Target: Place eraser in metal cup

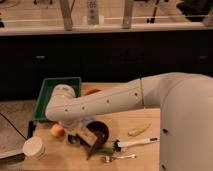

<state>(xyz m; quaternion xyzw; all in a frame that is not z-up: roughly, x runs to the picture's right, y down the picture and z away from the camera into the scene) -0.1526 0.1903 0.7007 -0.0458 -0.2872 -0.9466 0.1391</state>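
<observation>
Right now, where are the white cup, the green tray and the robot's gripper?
White paper cup [34, 148], camera view, its round top.
Green tray [41, 100], camera view, its left wall.
Gripper [84, 136], camera view, its shut tip, beside the dark brown bowl [103, 128].

one white arm [112, 100] reaches out from the bulky white body [187, 125] on the right, running leftward and slightly downward. at its far end a rounded wrist joint [62, 104] turns the last link down. the pincer [81, 135] hangs beneath it, low over the table [135, 119], its fingers closed together. whether anything is gripped cannot be made out.
</observation>
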